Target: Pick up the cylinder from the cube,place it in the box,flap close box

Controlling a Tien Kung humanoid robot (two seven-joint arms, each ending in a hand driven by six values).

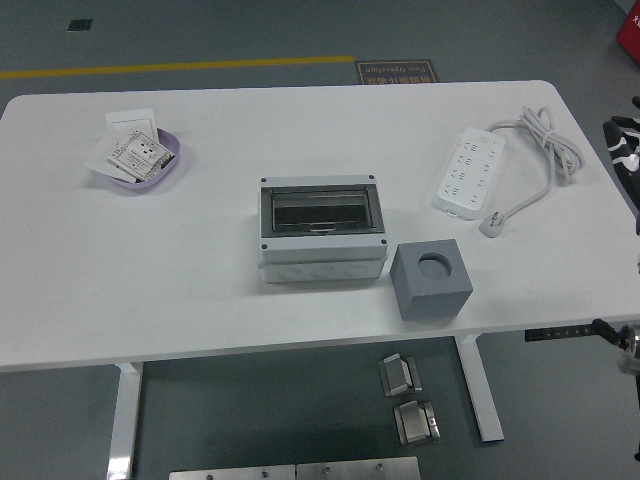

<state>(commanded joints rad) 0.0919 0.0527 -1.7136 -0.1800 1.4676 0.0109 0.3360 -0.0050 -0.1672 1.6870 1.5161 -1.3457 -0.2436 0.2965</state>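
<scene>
A grey box (321,231) with a dark see-through flap stands in the middle of the white table (200,290); the flap lies shut over it. Just to its right, near the front edge, sits a grey cube (431,279) with a round hole in its top, and nothing stands in the hole. No cylinder shows anywhere. Only a sliver of my right hand (624,148) shows at the picture's right edge, beyond the table and far from the cube. My left arm is out of view.
A purple bowl (145,157) holding paper cards sits at the back left. A white power strip (470,171) with its coiled cable (545,140) lies at the back right. Metal parts (405,395) lie on the floor below the table's front edge.
</scene>
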